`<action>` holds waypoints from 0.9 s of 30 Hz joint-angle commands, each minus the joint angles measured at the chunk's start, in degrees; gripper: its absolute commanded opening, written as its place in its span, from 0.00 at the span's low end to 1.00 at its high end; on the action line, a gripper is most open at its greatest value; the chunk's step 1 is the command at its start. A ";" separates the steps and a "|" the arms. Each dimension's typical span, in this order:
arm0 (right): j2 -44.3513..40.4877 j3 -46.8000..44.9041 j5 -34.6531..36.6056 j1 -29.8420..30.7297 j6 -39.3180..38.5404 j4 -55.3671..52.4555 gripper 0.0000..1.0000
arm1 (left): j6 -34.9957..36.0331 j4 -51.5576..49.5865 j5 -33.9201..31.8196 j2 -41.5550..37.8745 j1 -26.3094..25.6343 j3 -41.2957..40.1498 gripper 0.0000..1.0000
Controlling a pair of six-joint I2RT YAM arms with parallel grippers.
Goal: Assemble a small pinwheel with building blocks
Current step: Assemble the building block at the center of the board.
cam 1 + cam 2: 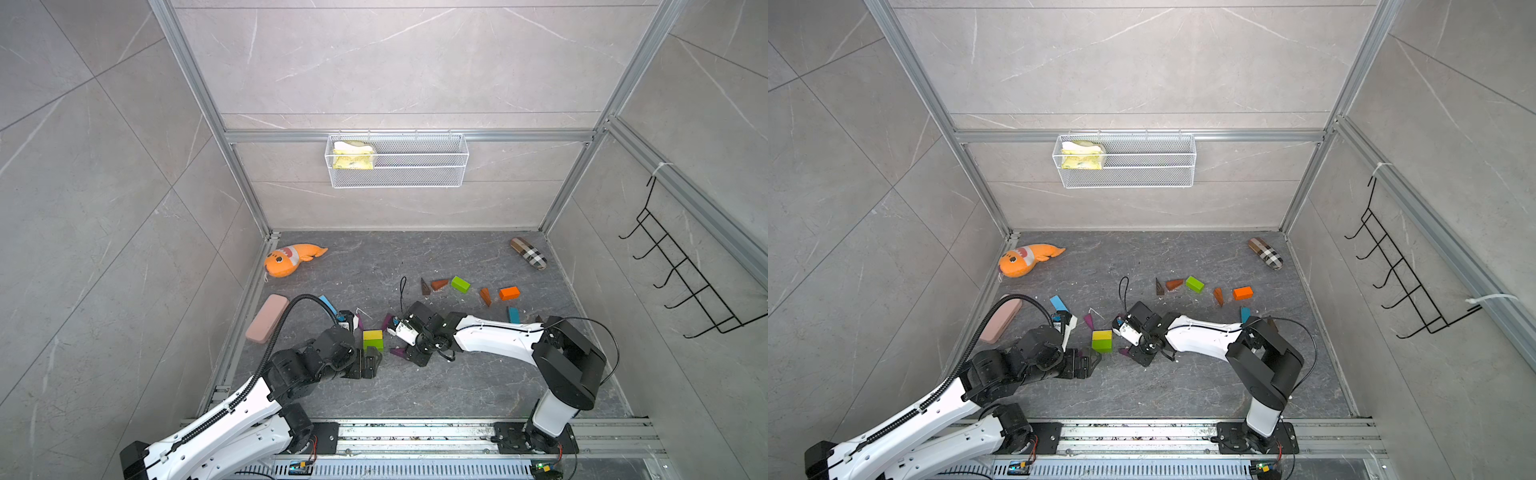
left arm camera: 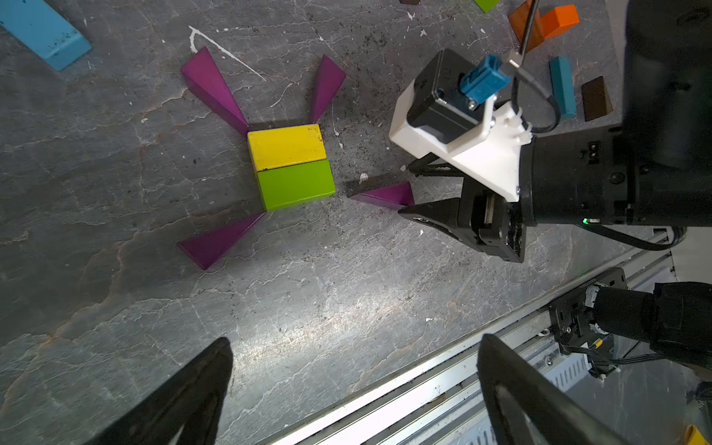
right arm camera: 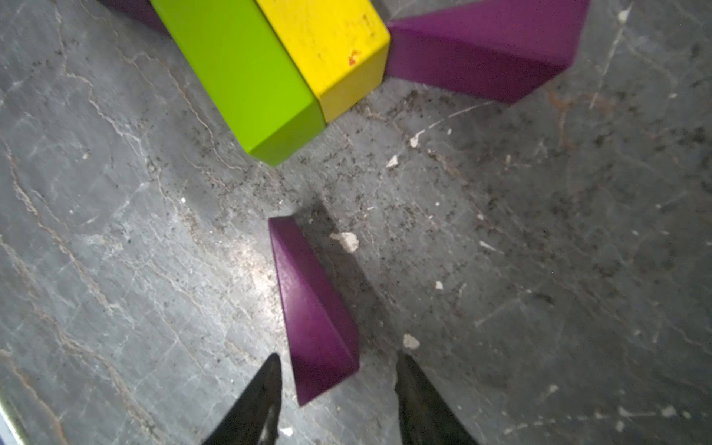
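Observation:
A yellow brick (image 2: 285, 146) and a green brick (image 2: 294, 185) lie side by side on the dark floor, also seen in a top view as a yellow-and-green pair (image 1: 372, 340). Three purple wedges (image 2: 212, 84) (image 2: 327, 83) (image 2: 217, 240) point at its corners. A fourth purple wedge (image 3: 314, 308) lies apart from the green brick. My right gripper (image 3: 339, 358) is open, its fingertips standing either side of this wedge's thick end with gaps on both sides. My left gripper (image 2: 356, 341) is wide open and holds nothing, just in front of the bricks over the floor's front edge.
Loose blocks lie behind the right arm: a green brick (image 1: 460, 284), an orange brick (image 1: 509, 293), brown wedges (image 1: 439, 284) and a blue bar (image 1: 513, 315). Another blue bar (image 1: 328, 305), a pink case (image 1: 267, 318) and an orange plush fish (image 1: 291, 259) are at left. A metal rail (image 1: 415, 432) borders the front.

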 commanded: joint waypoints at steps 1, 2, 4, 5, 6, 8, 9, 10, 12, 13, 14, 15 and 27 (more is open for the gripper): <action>1.51 1.27 -1.50 -0.15 -1.79 0.94 0.49 | 1.37 1.70 0.77 -0.01 0.01 -0.02 1.00; 1.62 1.29 -1.74 -0.13 -1.98 0.99 0.49 | 1.37 1.59 0.58 -0.16 0.02 -0.01 1.00; 1.75 1.45 -2.35 -0.07 -2.39 0.91 0.48 | 1.37 1.24 0.21 -0.62 0.01 -0.01 1.00; 1.77 1.36 -2.48 -0.01 -2.55 1.15 0.48 | 1.37 1.21 0.05 -0.87 0.03 -0.09 1.00; 1.69 1.28 -2.81 -0.02 -2.69 1.46 0.47 | 1.36 1.17 -0.08 -1.08 0.00 -0.18 1.00; 1.98 1.40 -3.37 -0.01 -2.86 1.59 0.45 | 1.36 1.06 -0.41 -1.28 0.01 -0.27 1.00; 2.20 1.66 -3.59 -0.01 -2.95 1.37 0.44 | 1.37 1.12 -0.35 -1.28 0.01 -0.27 1.00; 2.39 1.86 -3.73 0.02 -3.13 1.19 0.43 | 1.29 1.12 -0.40 -1.28 0.00 -0.27 1.00; 2.78 2.15 -3.83 0.02 -3.43 0.85 0.41 | 1.30 1.16 -0.41 -1.13 0.02 -0.27 1.00; 2.86 2.06 -3.82 -0.02 -3.49 0.95 0.40 | 1.29 1.17 -0.49 -1.10 0.03 -0.35 1.00; 3.01 2.11 -4.08 0.00 -3.71 0.83 0.37 | 1.39 1.17 -0.54 -1.03 0.00 -0.36 1.00; 3.11 2.06 -4.09 0.05 -3.83 0.70 0.35 | 1.51 1.14 -0.58 -1.06 0.00 -0.41 1.00; 4.78 2.87 -3.01 0.02 -0.78 0.95 0.26 | 1.80 0.51 -1.76 -1.44 0.02 -0.36 1.00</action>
